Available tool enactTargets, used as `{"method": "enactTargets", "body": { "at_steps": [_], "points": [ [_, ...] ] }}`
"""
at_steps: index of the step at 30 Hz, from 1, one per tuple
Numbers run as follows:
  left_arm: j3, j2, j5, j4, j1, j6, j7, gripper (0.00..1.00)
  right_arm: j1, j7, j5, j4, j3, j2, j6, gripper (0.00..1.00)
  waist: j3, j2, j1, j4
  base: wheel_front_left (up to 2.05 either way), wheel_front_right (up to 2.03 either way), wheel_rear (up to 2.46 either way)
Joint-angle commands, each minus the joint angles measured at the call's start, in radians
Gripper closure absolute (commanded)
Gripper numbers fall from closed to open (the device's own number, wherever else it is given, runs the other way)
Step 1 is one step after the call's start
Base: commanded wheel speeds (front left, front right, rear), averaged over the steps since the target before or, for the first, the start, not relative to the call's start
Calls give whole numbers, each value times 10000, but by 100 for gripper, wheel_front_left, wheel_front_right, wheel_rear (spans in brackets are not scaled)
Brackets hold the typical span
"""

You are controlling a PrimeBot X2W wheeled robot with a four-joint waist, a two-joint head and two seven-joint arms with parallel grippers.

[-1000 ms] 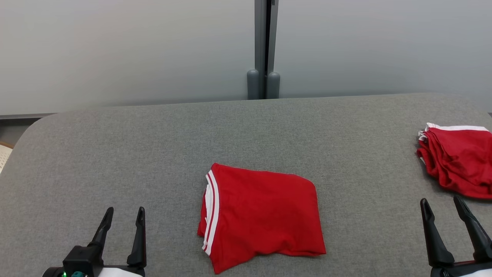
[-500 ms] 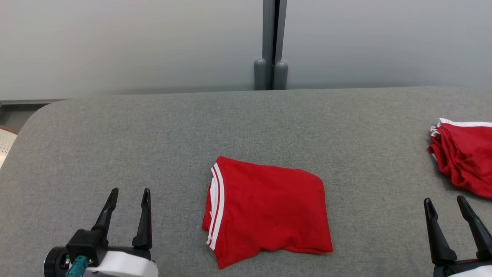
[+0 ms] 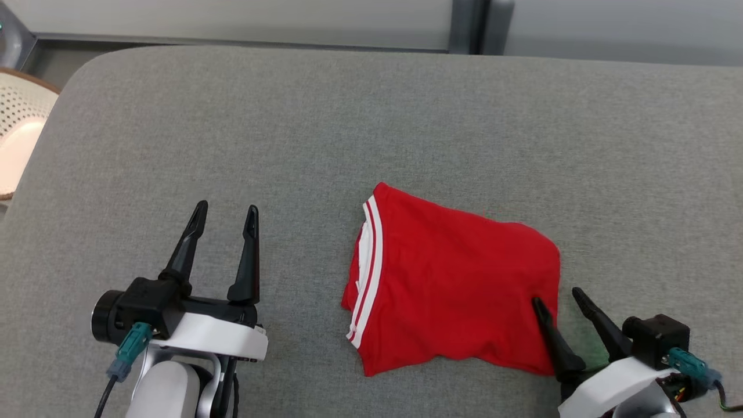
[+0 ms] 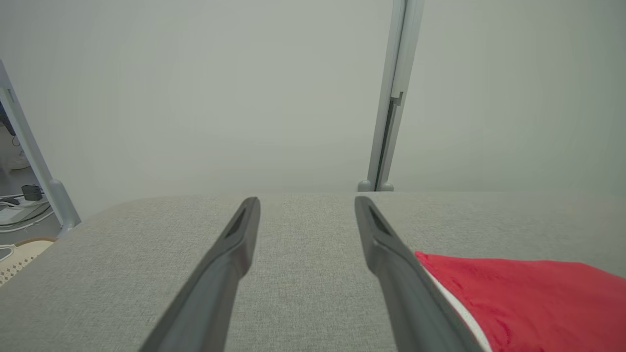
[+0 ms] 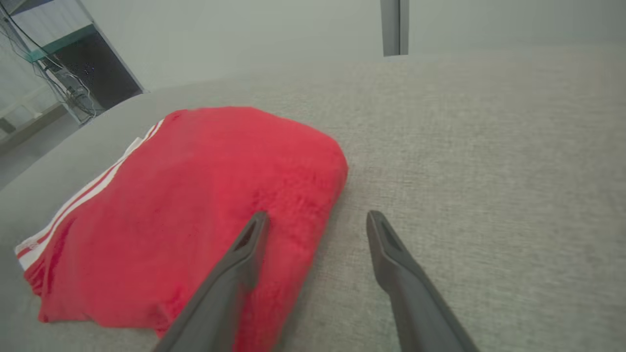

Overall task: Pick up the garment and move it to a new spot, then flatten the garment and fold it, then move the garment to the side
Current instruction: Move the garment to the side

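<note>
Red cloth on grey: in the head view the folded garment [image 3: 453,284] lies just right of the middle of the fabric-covered worktop [image 3: 348,116]. Its long axis runs left to right, dipping slightly toward the robot at the right end, and its white-striped band faces the robot's left. The left claw [image 3: 226,206] hangs open over bare worktop, well apart from the band. The right claw [image 3: 555,295], also open, sits at the garment's near right corner, with one finger over the red cloth and the other over the grey. A pale perforated object [image 3: 23,116] shows at the left edge.

In the left wrist view, the left claw [image 4: 307,200] is spread wide and empty. The garment [image 4: 528,293] lies low on the right beside one finger, its white edge toward the claw. A grey post [image 4: 391,122] rises behind the worktop [image 4: 303,274].

In the right wrist view, the right claw [image 5: 318,215] straddles the rounded right edge of the garment [image 5: 195,195]. Whether it touches the cloth cannot be told. The stripes run along the far left side, and the worktop [image 5: 489,171] lies bare to the right.

Since half a second ago, the head camera has tipped downward. The right claw has come in from open worktop to the garment's edge, and the garment has kept its fold and heading.
</note>
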Motion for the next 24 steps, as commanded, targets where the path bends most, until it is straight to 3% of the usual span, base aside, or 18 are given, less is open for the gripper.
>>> {"method": "enactTargets", "body": {
  "at_steps": [1, 3, 4, 5, 13, 24],
  "points": [
    [-4, -43, 47, 8, -207, -75, -36, 0, -263, 121, 123, 347, 151, -62, -5, 0, 478, -1, 0, 401, 0, 0, 0],
    [-10, -100, 48, -9, -308, -83, -36, 0, -465, 197, 260, 691, 395, -101, -3, 0, 581, -1, 0, 464, 0, 0, 0],
    [15, -119, 56, -16, -285, -69, -37, 0, -566, 220, 361, 917, 604, -165, -3, 66, 610, -1, 0, 484, 0, 0, 0],
    [42, -133, 60, -34, -281, -58, -38, 0, -579, 215, 395, 989, 645, -210, -5, 100, 628, -1, 0, 489, 0, 0, 0],
    [208, -188, 266, -191, -253, -74, -39, 0, -593, 61, 38, 568, 693, -718, -14, 100, 648, -1, 0, 215, 0, 0, 0],
    [472, -38, 715, -799, -211, -178, -30, 0, -362, 65, -366, -315, -240, -1563, -12, 100, 819, -1, 0, -2129, 0, 0, 0]
  ]
}}
